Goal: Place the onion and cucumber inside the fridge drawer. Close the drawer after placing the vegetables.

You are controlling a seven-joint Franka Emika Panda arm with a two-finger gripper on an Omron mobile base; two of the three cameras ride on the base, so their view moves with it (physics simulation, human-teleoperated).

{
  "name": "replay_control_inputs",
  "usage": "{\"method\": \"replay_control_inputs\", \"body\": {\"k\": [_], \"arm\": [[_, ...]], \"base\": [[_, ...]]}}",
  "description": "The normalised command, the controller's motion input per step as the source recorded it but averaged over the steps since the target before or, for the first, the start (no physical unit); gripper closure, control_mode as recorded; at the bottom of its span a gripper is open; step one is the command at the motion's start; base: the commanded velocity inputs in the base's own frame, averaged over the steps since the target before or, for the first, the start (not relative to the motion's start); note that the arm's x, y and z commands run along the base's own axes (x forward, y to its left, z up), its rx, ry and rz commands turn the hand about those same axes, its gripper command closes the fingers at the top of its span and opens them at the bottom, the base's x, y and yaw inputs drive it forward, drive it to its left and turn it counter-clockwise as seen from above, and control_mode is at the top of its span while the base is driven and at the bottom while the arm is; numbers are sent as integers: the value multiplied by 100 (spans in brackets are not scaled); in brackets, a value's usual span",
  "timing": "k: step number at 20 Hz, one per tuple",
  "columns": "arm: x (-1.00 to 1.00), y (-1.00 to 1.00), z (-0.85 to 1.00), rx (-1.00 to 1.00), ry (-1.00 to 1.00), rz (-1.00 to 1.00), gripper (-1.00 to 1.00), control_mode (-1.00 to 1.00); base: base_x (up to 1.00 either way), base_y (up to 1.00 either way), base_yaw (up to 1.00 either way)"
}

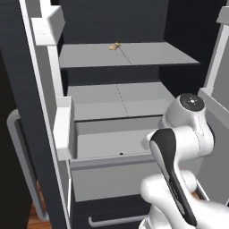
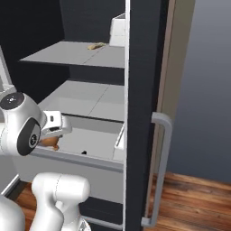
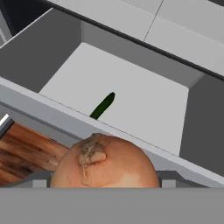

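Observation:
My gripper (image 3: 104, 182) is shut on the onion (image 3: 105, 162), an orange-brown ball that hangs just in front of and above the front rim of the fridge drawer (image 3: 52, 114). The light grey drawer is pulled open (image 1: 112, 179). On its white floor the dark green cucumber (image 3: 103, 105) lies near the front wall. From the right base view the onion (image 2: 50, 141) peeks out under my hand at the left end of the drawer's rim (image 2: 85, 160), and the cucumber shows as a small dark spot (image 2: 83, 152).
Two flat grey shelves (image 1: 120, 100) sit above the drawer, the upper one carrying a small tan item (image 1: 115, 45). Both fridge doors stand open: the left with white bins (image 1: 49, 27), the right with a grey handle (image 2: 161, 171). A dark lower drawer (image 1: 112, 219) sits below.

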Motion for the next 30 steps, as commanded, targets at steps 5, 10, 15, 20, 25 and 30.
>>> {"method": "replay_control_inputs", "body": {"k": [5, 10, 15, 20, 25, 30], "arm": [[0, 0, 0, 0, 0, 0, 100, 100], [0, 0, 0, 0, 0, 0, 100, 100], [0, 0, 0, 0, 0, 0, 100, 100], [71, -24, 0, 8, 1, 0, 100, -100], [86, -29, -9, 11, 3, 0, 100, -100], [43, -21, -25, 8, 1, 0, 100, -100]], "base": [[15, -27, 0], [20, -38, 0], [45, -23, 0], [11, -7, 0], [0, 0, 0], [0, 0, 0]]}}
